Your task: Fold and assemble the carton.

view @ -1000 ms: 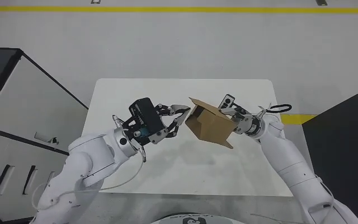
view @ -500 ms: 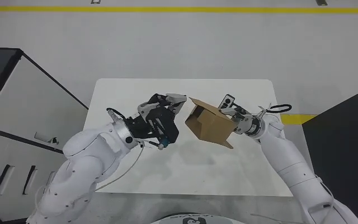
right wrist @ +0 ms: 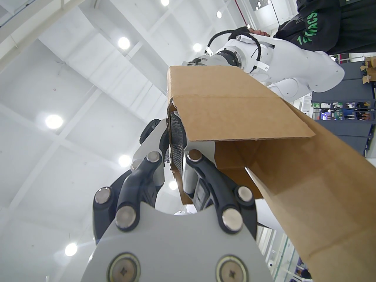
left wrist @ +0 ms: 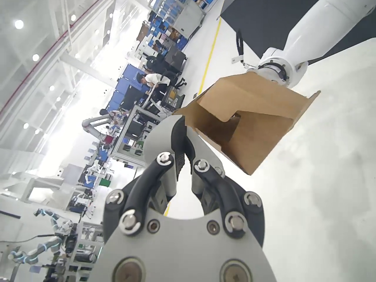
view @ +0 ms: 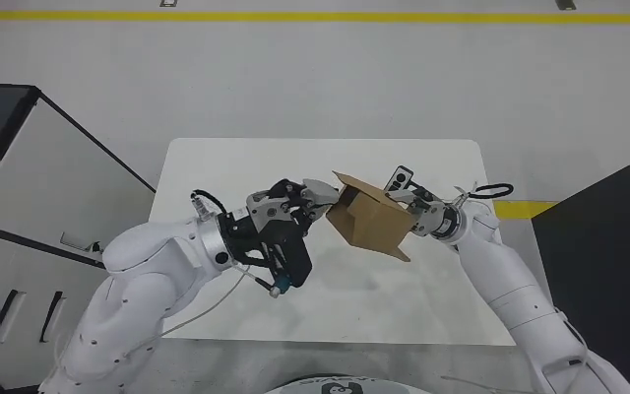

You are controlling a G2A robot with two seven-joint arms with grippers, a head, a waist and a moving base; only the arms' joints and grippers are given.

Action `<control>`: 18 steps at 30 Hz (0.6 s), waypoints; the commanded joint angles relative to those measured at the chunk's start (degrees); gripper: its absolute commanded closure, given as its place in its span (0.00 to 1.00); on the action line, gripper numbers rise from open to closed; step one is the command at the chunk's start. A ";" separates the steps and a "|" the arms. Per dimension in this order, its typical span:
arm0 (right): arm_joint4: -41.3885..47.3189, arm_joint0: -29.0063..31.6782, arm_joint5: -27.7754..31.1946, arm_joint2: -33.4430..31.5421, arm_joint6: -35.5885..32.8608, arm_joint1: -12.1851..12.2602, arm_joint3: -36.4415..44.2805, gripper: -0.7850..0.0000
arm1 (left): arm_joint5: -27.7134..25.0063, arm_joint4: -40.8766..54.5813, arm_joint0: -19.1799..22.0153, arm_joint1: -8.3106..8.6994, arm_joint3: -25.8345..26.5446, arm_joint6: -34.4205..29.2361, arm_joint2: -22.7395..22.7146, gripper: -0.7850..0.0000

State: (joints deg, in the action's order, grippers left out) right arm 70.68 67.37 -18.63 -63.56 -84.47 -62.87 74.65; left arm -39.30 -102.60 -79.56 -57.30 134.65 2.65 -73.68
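The right tool (right wrist: pixel 176 136) is clamping a side panel of the brown cardboard carton (view: pixel 369 225) between its fingers, holding the half-erected box tilted over the middle of the white table (view: pixel 394 295). The left tool (left wrist: pixel 181 136) is sitting at the rim of the carton's open end, on the side opposite the right one. Its fingers are drawn together with their tips touching the cardboard edge, and whether any flap is lying between them cannot be told.
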 commanded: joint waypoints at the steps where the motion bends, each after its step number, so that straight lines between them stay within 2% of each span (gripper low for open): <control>1: 0.00 0.00 0.00 0.00 0.00 0.00 0.00 1.00 | -0.82 -1.61 0.16 0.11 0.00 0.32 0.26 1.00; 18: 0.00 0.00 0.00 0.00 0.00 0.00 0.00 1.00 | 0.11 -6.94 3.09 -0.48 -0.39 -3.00 7.41 1.00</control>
State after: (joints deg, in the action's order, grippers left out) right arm 70.68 67.37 -18.63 -63.56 -84.47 -62.87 74.65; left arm -39.29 -109.45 -76.54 -57.76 134.39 -0.19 -66.45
